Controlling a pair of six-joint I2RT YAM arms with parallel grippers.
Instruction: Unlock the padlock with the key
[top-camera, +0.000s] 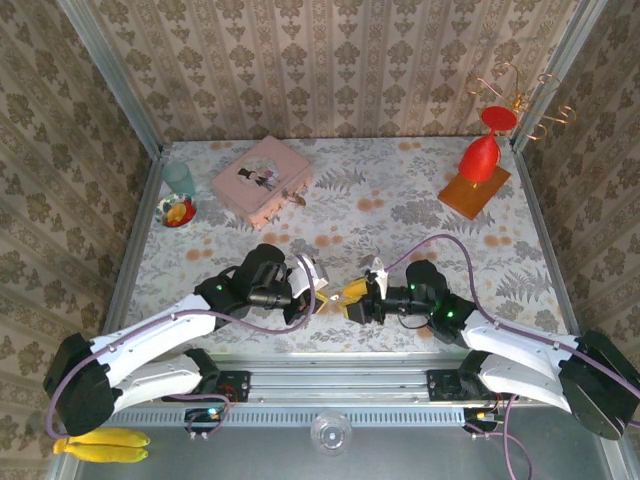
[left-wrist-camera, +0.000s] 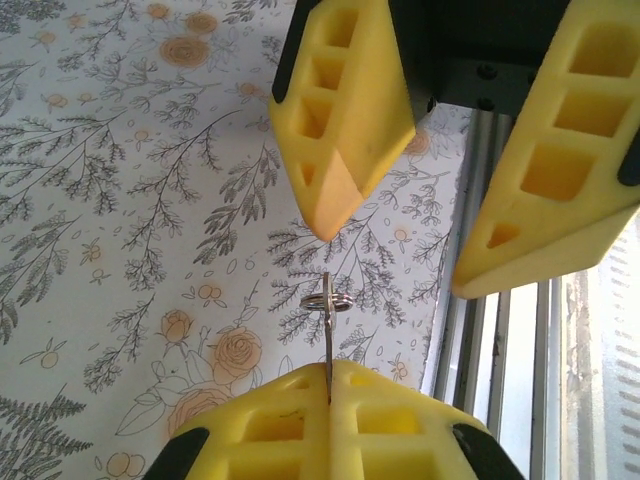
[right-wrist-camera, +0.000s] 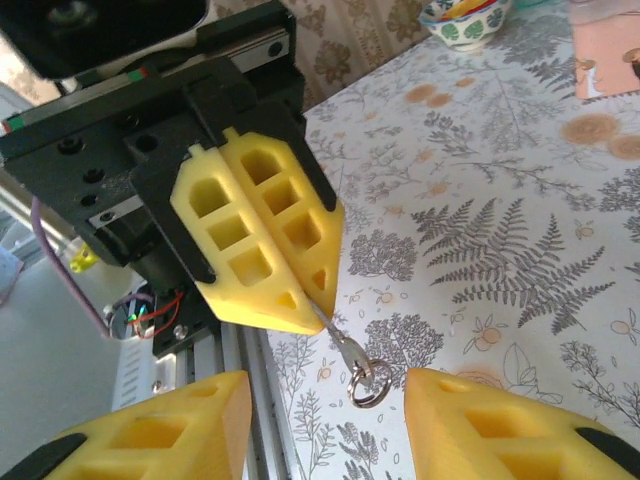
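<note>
My left gripper is shut on a small silvery key, pinching its blade end. The key's head and its split ring stick out past the yellow fingertips. My right gripper faces the left one near the table's front edge. Its jaws stand apart on either side of the ring and touch neither the ring nor the key. A tiny brass-coloured padlock sits at the right edge of the pink box, far back left of both grippers.
A small patterned bowl and a pale glass stand at the left edge. A red vase on an orange block is at the back right. The metal rail runs along the front edge just in front of the grippers.
</note>
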